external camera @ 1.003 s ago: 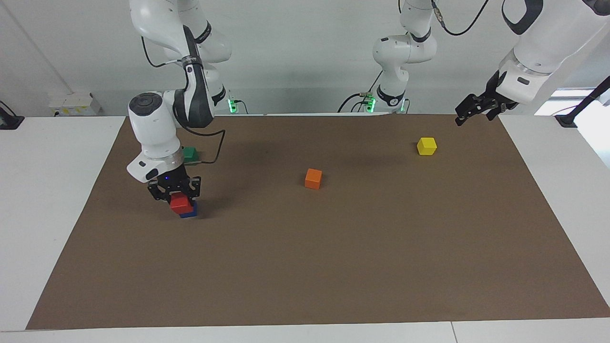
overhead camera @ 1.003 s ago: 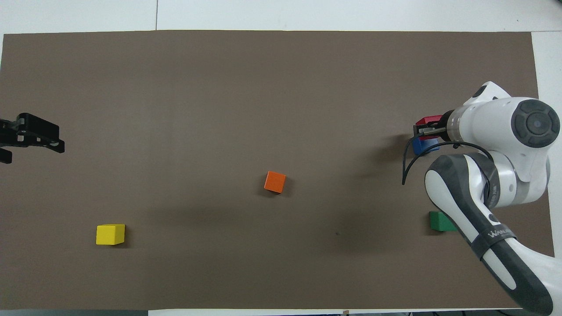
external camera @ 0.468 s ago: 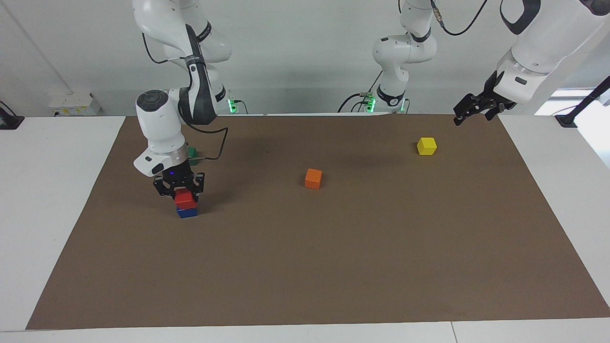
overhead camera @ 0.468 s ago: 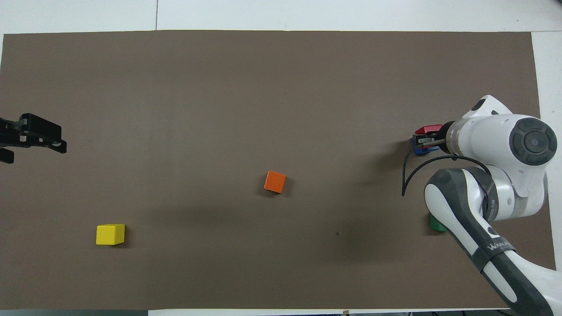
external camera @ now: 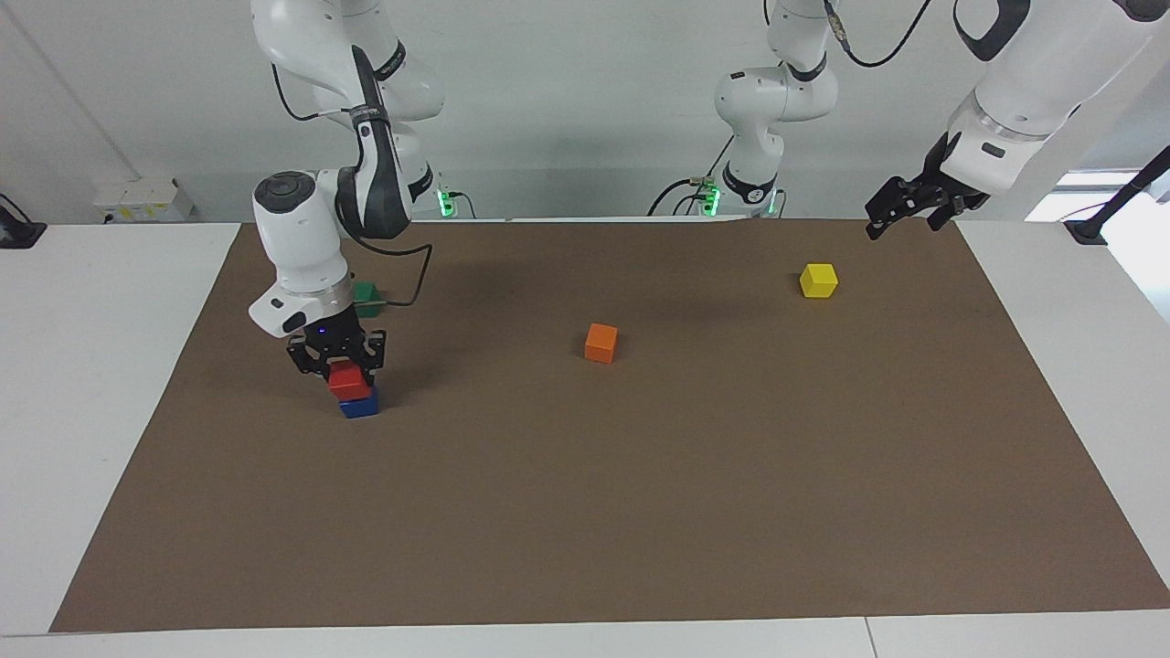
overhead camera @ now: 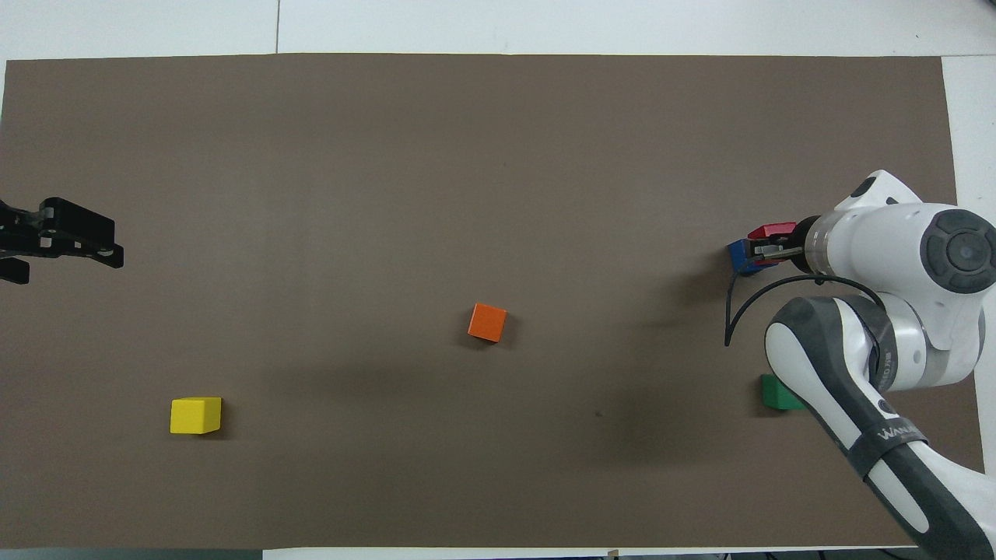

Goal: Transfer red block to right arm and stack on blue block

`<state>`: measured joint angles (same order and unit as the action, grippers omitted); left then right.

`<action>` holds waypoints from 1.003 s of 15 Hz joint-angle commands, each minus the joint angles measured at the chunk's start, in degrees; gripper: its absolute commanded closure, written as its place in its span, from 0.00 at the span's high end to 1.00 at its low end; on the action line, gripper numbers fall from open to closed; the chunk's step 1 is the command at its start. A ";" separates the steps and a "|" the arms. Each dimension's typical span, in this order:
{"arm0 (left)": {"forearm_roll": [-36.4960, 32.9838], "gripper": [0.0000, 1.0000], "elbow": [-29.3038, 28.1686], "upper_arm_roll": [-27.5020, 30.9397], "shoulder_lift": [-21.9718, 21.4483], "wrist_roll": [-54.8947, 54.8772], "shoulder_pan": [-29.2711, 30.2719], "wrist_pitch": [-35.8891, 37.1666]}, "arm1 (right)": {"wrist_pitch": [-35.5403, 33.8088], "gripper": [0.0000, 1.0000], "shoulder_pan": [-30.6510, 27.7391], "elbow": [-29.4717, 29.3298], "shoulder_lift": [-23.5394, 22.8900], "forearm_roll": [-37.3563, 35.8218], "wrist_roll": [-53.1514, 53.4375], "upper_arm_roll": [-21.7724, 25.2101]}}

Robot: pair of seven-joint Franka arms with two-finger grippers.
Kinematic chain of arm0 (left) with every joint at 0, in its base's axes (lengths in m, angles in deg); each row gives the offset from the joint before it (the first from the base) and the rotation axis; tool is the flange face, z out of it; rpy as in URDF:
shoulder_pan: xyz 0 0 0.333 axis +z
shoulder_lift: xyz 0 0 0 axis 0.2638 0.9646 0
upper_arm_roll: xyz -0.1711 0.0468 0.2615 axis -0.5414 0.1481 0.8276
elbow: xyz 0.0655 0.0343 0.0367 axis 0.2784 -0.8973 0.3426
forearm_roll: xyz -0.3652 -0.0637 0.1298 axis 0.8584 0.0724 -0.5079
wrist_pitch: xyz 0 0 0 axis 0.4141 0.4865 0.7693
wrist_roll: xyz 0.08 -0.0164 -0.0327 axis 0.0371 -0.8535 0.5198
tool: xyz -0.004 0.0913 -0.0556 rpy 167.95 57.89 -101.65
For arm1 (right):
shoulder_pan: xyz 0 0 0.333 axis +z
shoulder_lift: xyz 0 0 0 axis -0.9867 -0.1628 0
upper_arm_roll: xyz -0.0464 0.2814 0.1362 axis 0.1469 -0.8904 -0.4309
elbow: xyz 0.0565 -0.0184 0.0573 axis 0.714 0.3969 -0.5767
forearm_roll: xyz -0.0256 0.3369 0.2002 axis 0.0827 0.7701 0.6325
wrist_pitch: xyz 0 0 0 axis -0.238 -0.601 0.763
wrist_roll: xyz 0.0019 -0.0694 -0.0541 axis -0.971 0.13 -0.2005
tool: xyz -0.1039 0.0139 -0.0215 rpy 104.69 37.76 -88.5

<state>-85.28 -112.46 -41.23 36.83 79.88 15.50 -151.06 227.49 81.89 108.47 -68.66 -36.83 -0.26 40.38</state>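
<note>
Where brown mat covers white table, white wall

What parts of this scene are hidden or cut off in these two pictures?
- Green block: partly hidden by the right arm in both views.
- Red block on the blue block: overhead, the right gripper and its wrist cover most of both.
- Left gripper: overhead, cut by the picture's edge.
- Both arms' upper links: cut by the facing view's top edge.
</note>
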 commanded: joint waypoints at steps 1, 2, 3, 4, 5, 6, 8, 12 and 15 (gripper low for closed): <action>-1.32 1.00 1.43 -0.87 0.92 -0.29 -1.08 -1.55 | -0.73 0.00 -0.91 1.22 1.64 -1.71 -0.69 -0.39; -1.32 1.00 0.99 -0.96 1.00 -0.46 -1.08 -3.65 | -0.73 0.00 -1.00 1.22 1.64 -1.63 -0.95 -0.39; -1.58 1.00 0.38 -0.79 0.83 -0.81 -1.08 -3.76 | -0.73 0.00 -1.00 1.39 1.64 -1.63 -1.39 -0.39; -1.50 1.00 0.11 -0.53 0.91 -0.81 -1.08 -3.67 | -0.73 0.00 -0.91 1.74 1.64 -1.71 -1.74 -0.39; -1.59 1.00 -0.76 -0.35 0.83 -0.90 -1.08 -3.76 | -0.64 0.00 -0.91 1.83 1.64 -1.71 -1.75 -0.39; -1.59 1.00 -3.99 -0.35 0.31 -0.64 -1.08 -4.11 | -0.73 0.00 -0.91 1.83 1.64 -1.63 -1.84 -0.39; -1.59 1.00 -7.27 -0.61 -0.14 -0.46 -1.17 -6.65 | -0.64 0.00 -0.91 1.92 1.55 -1.71 -2.88 -0.39; -1.59 1.00 -7.19 -0.61 -0.23 -0.55 -1.17 -6.31 | -0.55 0.00 -0.91 2.27 1.37 -1.71 -3.33 -0.39; -1.67 1.00 -7.45 -0.79 -1.90 -0.11 -0.38 -4.04 | -0.46 0.00 -0.91 2.27 1.11 -1.71 -3.42 -0.39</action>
<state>-85.62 -118.65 -42.37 37.03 79.87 15.19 -156.25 227.41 81.64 109.77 -68.66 -36.84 -2.99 40.36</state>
